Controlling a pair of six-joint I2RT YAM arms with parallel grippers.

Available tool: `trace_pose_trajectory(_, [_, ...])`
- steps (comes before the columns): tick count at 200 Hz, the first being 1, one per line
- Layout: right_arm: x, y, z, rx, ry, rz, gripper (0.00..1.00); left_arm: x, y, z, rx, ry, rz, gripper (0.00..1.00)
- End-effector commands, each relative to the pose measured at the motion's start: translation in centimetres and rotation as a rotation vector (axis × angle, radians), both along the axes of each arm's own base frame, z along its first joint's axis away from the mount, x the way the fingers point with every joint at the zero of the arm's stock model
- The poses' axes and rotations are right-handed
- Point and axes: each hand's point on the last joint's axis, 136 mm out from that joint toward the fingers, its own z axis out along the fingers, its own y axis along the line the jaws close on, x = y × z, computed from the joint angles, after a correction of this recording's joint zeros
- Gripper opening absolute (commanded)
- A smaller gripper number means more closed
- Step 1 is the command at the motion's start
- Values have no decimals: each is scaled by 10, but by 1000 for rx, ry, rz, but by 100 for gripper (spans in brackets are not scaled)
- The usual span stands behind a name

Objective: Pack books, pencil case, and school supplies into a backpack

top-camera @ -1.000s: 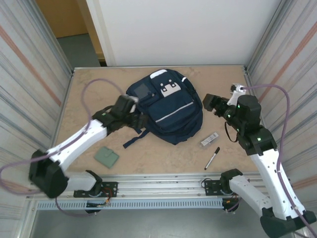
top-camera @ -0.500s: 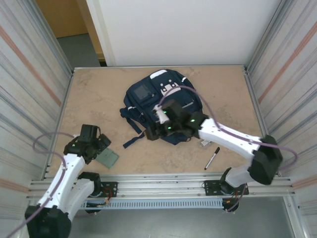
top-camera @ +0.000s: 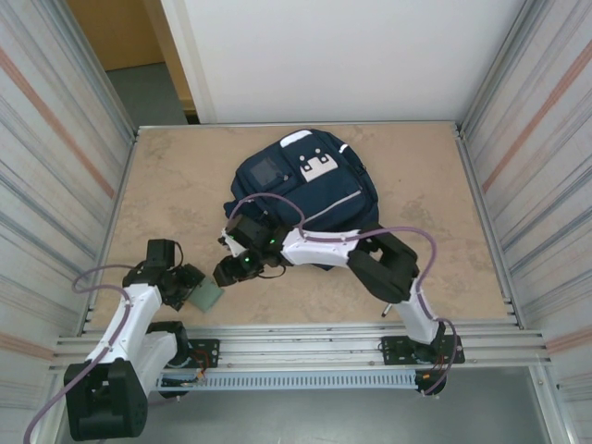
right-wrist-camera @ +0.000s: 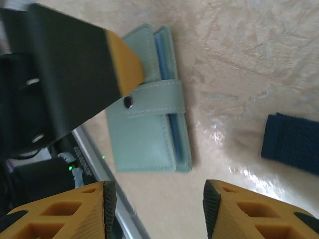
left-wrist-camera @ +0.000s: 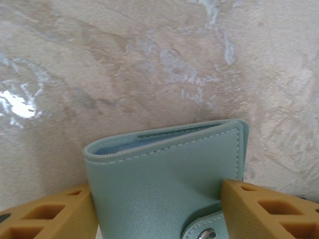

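Down on the beige stone-look tabletop (top-camera: 176, 185), walled by ribbed metal panels (top-camera: 55, 139), the left fingers (left-wrist-camera: 259, 209) clasp the grey-green pad (left-wrist-camera: 164, 184). The right fingers (right-wrist-camera: 239, 209) hang spread and empty beside it.

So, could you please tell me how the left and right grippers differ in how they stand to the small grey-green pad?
The left gripper has a finger on either side of the grey-green pad. The right gripper has only bare table between its fingers, with the pad lying apart from it. The left gripper is at the near left, while the right gripper stretches across in front of the backpack. Both have yellow-orange fingers.
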Motion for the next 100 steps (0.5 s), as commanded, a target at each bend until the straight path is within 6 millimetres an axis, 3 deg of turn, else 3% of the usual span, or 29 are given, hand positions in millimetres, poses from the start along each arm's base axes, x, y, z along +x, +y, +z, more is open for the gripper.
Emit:
trace_pose_trajectory(1, [-4,18,-6,23,109,-34,51,0,-3,-4,-14,-12,-21,63])
trace_pose_trajectory(56, [-17,27,-40,-15,220,-50,51,2,-8,-3,-35,-22,-50,62])
trace_pose_trajectory(100, [-37,44,-32,44,308,-22,47,3,-6,-2,-23,-3,-54,61])
